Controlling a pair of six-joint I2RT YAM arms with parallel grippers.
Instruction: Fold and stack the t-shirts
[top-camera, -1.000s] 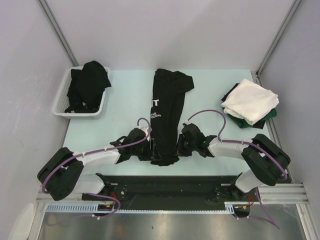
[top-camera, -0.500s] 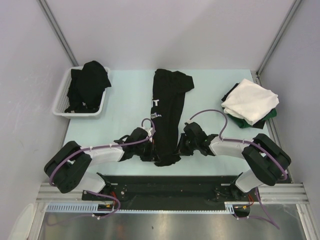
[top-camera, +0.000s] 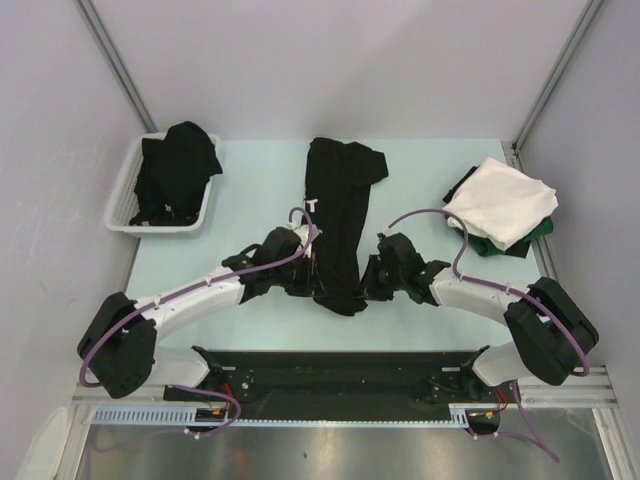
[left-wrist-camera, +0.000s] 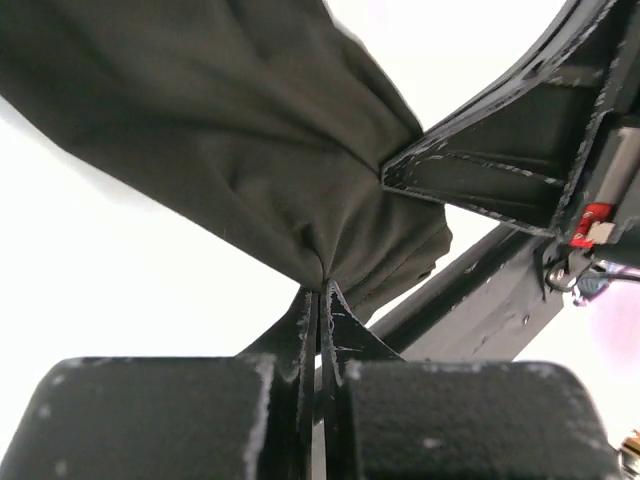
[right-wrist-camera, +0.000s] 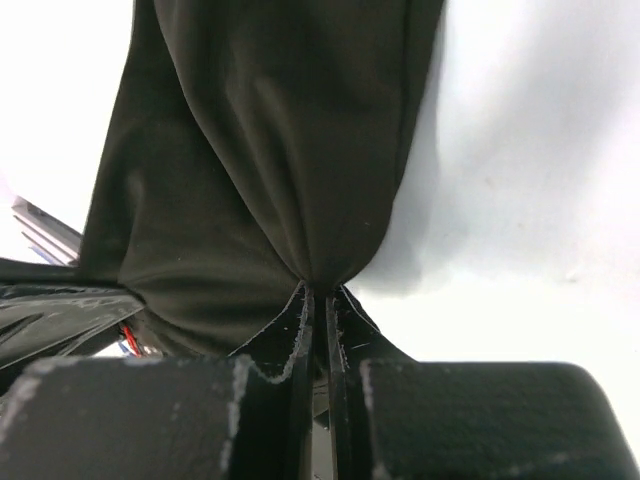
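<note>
The long black t-shirt (top-camera: 340, 200) lies in the middle of the table (top-camera: 250, 190). The left gripper (top-camera: 316, 268) and the right gripper (top-camera: 368, 276) are both closed tight on its near end, close together. The white basket (top-camera: 122, 200) with black shirts (top-camera: 178, 165) stands far left. At the right, the white shirt (top-camera: 500, 200) covers a dark green shirt (top-camera: 541, 228).

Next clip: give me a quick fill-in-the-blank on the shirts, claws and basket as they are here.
The left claw and right claw are both shut on the near end of a ____ t-shirt.
The basket sits at the table's far ____ corner.
The top shirt of the stack at the right is ____.
Missing: black; left; white.
</note>
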